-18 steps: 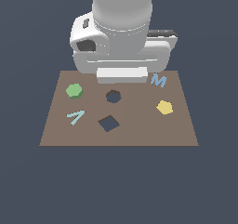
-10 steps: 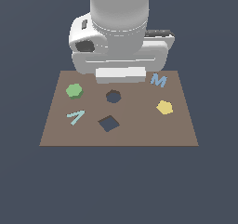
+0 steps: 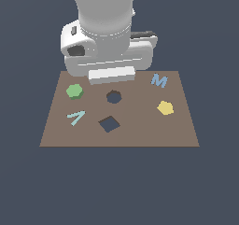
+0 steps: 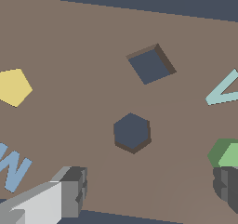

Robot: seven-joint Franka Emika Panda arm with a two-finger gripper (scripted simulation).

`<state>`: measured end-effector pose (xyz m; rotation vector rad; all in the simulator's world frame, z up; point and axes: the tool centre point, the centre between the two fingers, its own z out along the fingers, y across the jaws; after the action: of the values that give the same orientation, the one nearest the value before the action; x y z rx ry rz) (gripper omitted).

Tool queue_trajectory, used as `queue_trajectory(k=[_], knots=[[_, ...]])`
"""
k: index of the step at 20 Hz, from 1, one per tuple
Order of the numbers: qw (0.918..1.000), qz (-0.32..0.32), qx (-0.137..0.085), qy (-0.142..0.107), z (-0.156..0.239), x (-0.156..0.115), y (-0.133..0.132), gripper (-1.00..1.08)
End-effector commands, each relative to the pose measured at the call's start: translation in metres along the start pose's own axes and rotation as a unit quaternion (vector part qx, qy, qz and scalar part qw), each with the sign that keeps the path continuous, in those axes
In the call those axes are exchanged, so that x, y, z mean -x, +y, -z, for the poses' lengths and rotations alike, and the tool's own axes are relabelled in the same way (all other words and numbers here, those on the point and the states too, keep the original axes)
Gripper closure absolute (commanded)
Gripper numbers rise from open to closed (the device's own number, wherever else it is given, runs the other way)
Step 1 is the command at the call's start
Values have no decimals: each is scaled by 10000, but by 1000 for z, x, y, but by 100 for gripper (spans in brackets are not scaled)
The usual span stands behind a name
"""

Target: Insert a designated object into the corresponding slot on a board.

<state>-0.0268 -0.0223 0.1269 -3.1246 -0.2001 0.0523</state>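
The green many-sided block (image 3: 74,91) lies flat on the brown board (image 3: 140,133), on the exterior view's left. The dark roundish slot (image 3: 114,97) is near the board's middle and empty. The arm's white hand (image 3: 109,56) hangs over the board's far edge and hides its fingers in the exterior view. In the wrist view my gripper (image 4: 148,188) is open wide and empty. One finger (image 4: 72,190) is near the blue M, the other (image 4: 228,183) close beside the green block (image 4: 228,153). The slot (image 4: 132,132) lies between the fingers, a little ahead.
A dark square diamond-turned hole (image 3: 109,123) is on the board's near side. A yellow polygon block (image 3: 165,108) and a light blue letter M (image 3: 159,80) lie on the exterior view's right. A pale teal angled letter piece (image 3: 76,117) lies near the green block.
The hand has shifted a little toward the exterior view's left, toward the green block. The pieces on the board have not moved.
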Motion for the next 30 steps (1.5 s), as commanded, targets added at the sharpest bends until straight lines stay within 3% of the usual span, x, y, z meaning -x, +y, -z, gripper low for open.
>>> queue_trajectory(k=[1,8,18,30], knots=[[9998,188,8,10,-6,5,10,-92],[9962,872,37,49,-27,21,46,-92],[9829,1836,76,107,-57,32,101,-92],[9699,2429,99,143,-76,30,137,-92]])
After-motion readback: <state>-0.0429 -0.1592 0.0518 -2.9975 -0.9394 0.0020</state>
